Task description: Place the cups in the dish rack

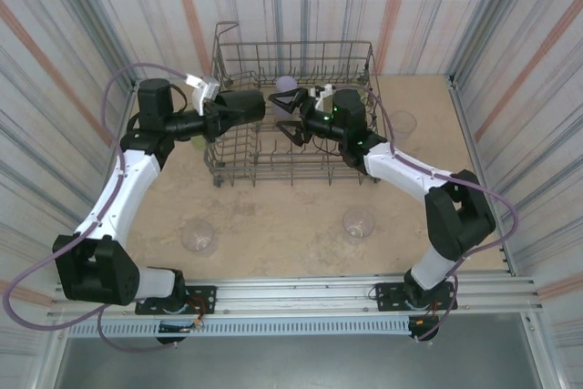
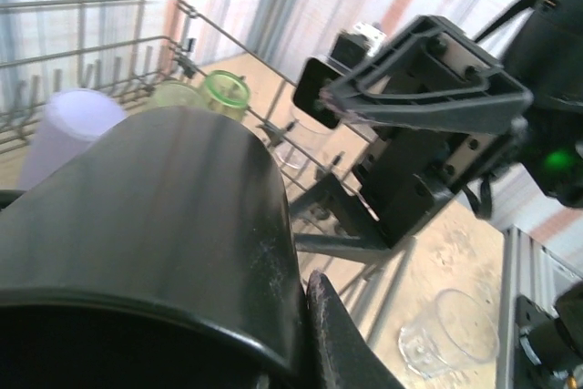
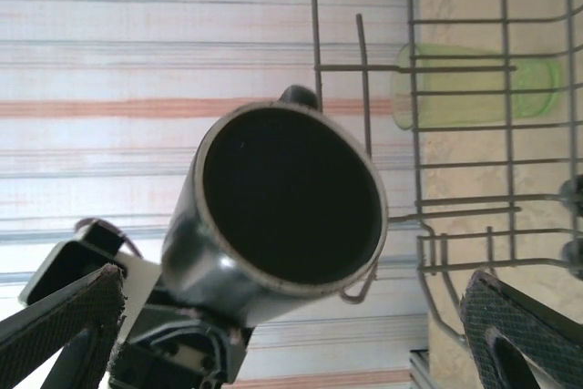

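My left gripper (image 1: 232, 108) is shut on a dark glossy cup (image 1: 250, 104), held sideways over the left part of the grey wire dish rack (image 1: 301, 166). In the left wrist view the dark cup (image 2: 164, 225) looms large, with one finger (image 2: 342, 343) pressed to its wall. My right gripper (image 1: 287, 117) stands open over the rack, facing the cup's mouth (image 3: 291, 198), its pads (image 3: 64, 316) wide apart on either side. A lavender cup (image 1: 287, 85) and a green cup (image 2: 226, 93) sit in the rack.
Clear cups stand on the table at front left (image 1: 199, 236), front middle (image 1: 359, 223) and right of the rack (image 1: 402, 121). Striped walls close in on three sides. A metal rail (image 1: 301, 293) runs along the near edge.
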`<action>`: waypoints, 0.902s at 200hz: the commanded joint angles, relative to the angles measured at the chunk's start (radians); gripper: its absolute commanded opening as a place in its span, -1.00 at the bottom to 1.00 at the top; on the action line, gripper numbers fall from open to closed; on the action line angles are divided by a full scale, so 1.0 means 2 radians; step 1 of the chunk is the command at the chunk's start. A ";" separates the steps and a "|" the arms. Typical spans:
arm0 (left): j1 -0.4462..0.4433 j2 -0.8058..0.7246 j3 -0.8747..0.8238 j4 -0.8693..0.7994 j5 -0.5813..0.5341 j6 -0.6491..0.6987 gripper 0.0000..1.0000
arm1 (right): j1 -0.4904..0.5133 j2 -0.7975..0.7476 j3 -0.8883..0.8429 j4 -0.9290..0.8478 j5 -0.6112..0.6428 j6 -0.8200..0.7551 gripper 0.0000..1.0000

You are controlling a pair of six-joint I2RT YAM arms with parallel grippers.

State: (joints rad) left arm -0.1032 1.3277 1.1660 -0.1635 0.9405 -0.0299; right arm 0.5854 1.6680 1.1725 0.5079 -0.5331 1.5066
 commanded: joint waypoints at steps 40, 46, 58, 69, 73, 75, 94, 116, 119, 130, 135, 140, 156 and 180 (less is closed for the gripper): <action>0.015 -0.031 -0.016 0.099 -0.002 -0.015 -1.00 | 0.034 0.064 0.056 0.066 0.039 0.113 0.97; 0.015 -0.031 -0.016 0.099 -0.003 -0.015 -1.00 | 0.037 0.068 0.060 0.062 0.042 0.121 0.97; 0.015 -0.031 -0.018 0.101 -0.006 -0.016 -1.00 | 0.043 0.072 0.061 0.068 0.054 0.132 0.97; 0.016 -0.031 -0.020 0.102 -0.008 -0.016 -1.00 | 0.047 0.076 0.061 0.068 0.063 0.142 0.97; 0.015 -0.031 -0.020 0.104 -0.008 -0.017 -1.00 | 0.048 0.076 0.061 0.067 0.066 0.146 0.97; 0.015 -0.031 -0.021 0.104 -0.008 -0.017 -1.00 | 0.049 0.076 0.061 0.066 0.068 0.147 0.97; 0.015 -0.031 -0.024 0.108 -0.010 -0.019 -1.00 | 0.054 0.079 0.059 0.061 0.085 0.164 0.97; 0.014 -0.030 -0.024 0.109 -0.010 -0.018 -1.00 | 0.058 0.088 0.063 0.067 0.101 0.187 0.97; 0.013 -0.030 -0.024 0.109 -0.010 -0.018 -1.00 | 0.058 0.090 0.066 0.066 0.102 0.190 0.97; 0.013 -0.030 -0.024 0.108 -0.010 -0.017 -1.00 | 0.061 0.096 0.074 0.066 0.105 0.199 0.97; 0.013 -0.030 -0.024 0.108 -0.010 -0.017 -1.00 | 0.062 0.098 0.077 0.067 0.107 0.202 0.97; 0.013 -0.030 -0.024 0.107 -0.010 -0.016 -1.00 | 0.063 0.101 0.080 0.066 0.111 0.206 0.97; 0.012 -0.029 -0.024 0.106 -0.010 -0.016 -1.00 | 0.064 0.111 0.094 0.063 0.117 0.217 0.97; 0.007 -0.026 -0.023 0.103 -0.012 -0.013 -1.00 | 0.067 0.131 0.121 0.065 0.121 0.230 0.97</action>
State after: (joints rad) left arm -0.0799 1.3197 1.1160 -0.0498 0.8967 -0.0761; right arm 0.7071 1.8851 1.3483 0.6212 -0.3271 1.9068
